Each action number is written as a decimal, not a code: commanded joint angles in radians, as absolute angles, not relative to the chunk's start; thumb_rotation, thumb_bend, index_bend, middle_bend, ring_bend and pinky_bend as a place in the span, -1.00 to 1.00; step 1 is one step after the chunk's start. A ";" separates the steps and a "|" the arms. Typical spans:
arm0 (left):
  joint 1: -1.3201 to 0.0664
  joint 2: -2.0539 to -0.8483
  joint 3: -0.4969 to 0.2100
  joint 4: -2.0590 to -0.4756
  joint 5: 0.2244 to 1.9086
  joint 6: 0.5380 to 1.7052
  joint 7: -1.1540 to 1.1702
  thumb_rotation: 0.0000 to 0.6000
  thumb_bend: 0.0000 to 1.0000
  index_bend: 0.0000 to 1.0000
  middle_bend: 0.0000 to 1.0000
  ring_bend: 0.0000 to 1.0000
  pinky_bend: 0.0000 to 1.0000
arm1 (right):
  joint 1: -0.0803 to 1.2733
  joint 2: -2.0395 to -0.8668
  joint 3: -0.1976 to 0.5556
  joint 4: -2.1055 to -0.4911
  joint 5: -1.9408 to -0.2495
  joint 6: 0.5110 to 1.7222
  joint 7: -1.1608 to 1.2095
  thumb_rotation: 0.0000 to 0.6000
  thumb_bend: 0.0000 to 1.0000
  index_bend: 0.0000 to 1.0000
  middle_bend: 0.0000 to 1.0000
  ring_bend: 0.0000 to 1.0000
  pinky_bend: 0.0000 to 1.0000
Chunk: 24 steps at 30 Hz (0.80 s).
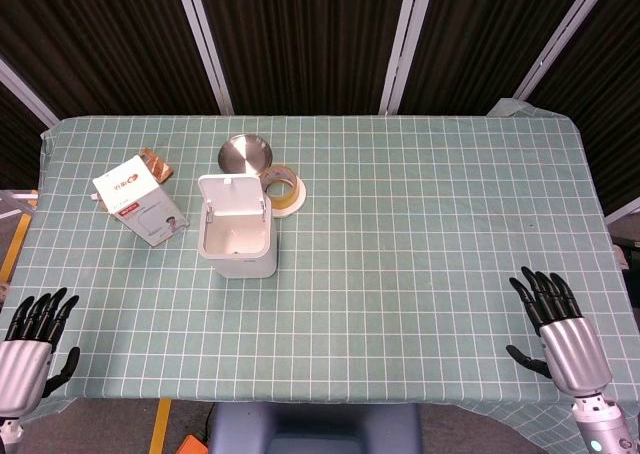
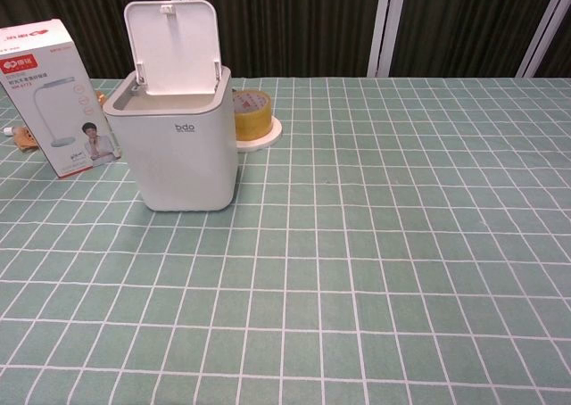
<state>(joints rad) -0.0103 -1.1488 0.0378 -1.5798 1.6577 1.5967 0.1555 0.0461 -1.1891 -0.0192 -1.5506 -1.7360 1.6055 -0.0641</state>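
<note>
The white bin (image 1: pixel 237 231) stands upright on the desk (image 1: pixel 420 224), which wears a green checked cloth, and its flip lid (image 1: pixel 233 194) is raised — in the chest view the lid (image 2: pixel 172 46) leans back above the open mouth. Just behind the bin, toward its right, a roll of yellow tape (image 1: pixel 282 186) lies flat on a white disc; the chest view shows the tape (image 2: pixel 251 113) peeking past the bin's rear corner. Behind the bin sits a round steel lid (image 1: pixel 246 156), touching or nearly touching the tape. To the bin's left stands a white lamp box (image 1: pixel 138 200) turned at an angle, near but apart from the bin, with a small brown packet (image 1: pixel 156 162) at the box's far corner.

Both hands rest well apart from the bin, at the near edge of the desk. The left hand (image 1: pixel 32 349) — far to the bin's near left — has its fingers released and spread, holding nothing. The right hand (image 1: pixel 560 329) lies far off to the bin's near right, fingers likewise released and empty.
</note>
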 commanded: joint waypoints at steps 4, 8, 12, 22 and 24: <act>-0.018 -1.155 0.041 -1.581 1.672 1.588 0.150 1.00 -0.08 -1.00 -1.00 -1.00 -0.95 | 0.046 -1.186 -0.025 -1.554 -1.744 1.605 -0.060 1.00 -0.87 -1.00 -1.00 -1.00 -1.00; -0.089 -1.125 -0.009 -1.660 1.674 1.537 0.130 1.00 -0.07 -1.00 -0.93 -0.93 -0.65 | 0.049 -1.184 -0.030 -1.553 -1.750 1.597 -0.056 1.00 -0.87 -1.00 -1.00 -1.00 -1.00; -0.193 -1.068 -0.103 -1.879 1.553 1.398 0.144 1.00 -0.04 -0.91 0.61 0.52 0.93 | 0.054 -1.187 -0.037 -1.550 -1.768 1.595 -0.061 1.00 -0.87 -1.00 -1.00 -1.00 -1.00; -0.524 -1.200 -0.428 -1.999 1.152 1.243 0.394 1.00 -0.04 -0.66 1.00 1.00 1.00 | 0.064 -1.198 -0.056 -1.555 -1.794 1.567 -0.084 1.00 -0.87 -1.00 -1.00 -1.00 -1.00; -0.591 -1.212 -0.464 -1.997 1.007 1.178 0.435 1.00 -0.03 -0.61 1.00 1.00 1.00 | 0.065 -1.198 -0.051 -1.556 -1.786 1.569 -0.085 1.00 -0.87 -1.00 -1.00 -1.00 -1.00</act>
